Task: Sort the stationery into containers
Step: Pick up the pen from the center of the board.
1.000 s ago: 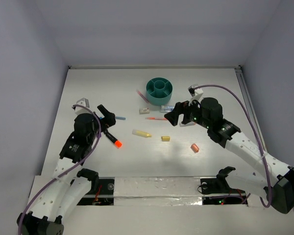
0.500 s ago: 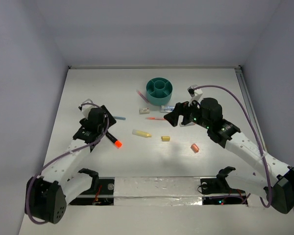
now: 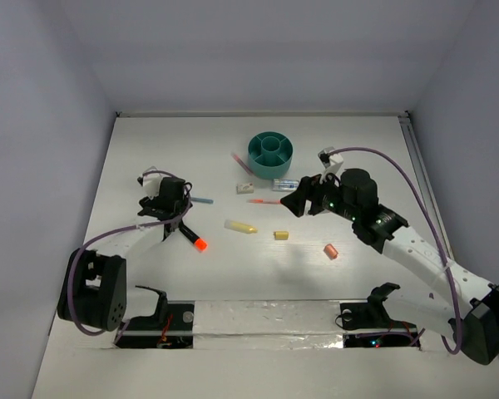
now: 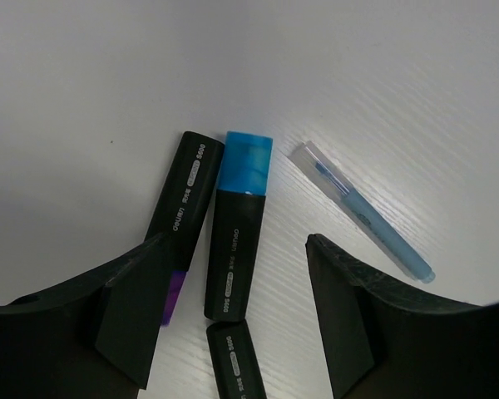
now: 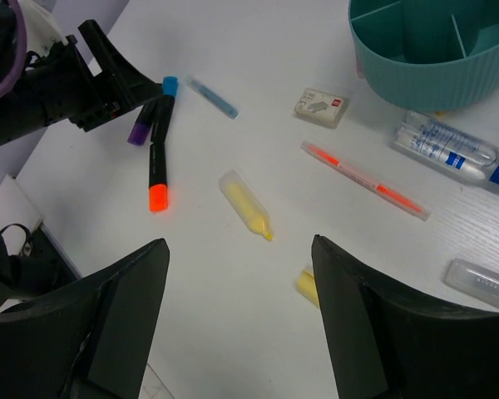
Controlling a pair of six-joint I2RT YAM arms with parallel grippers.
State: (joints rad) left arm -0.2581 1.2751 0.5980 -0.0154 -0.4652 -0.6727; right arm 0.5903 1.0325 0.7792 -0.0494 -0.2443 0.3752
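Three markers (image 5: 156,158) crowd at nine o'clock; left gripper (image 4: 233,249), jaws part-open and empty, straddles the blue-capped marker (image 4: 237,224) and could snag the purple-capped marker (image 4: 183,208) too. Right gripper (image 5: 239,249) hovers part-open, empty, near the twelve-o'clock organizer (image 5: 432,71).

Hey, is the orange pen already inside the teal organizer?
No, the orange pen lies flat on the table beside the teal organizer, outside its wall.

The ribbed organizer (image 5: 432,76) is teal, the blue-capped marker (image 4: 237,229) and orange-capped marker (image 5: 157,176) black, the table (image 3: 358,158) white.
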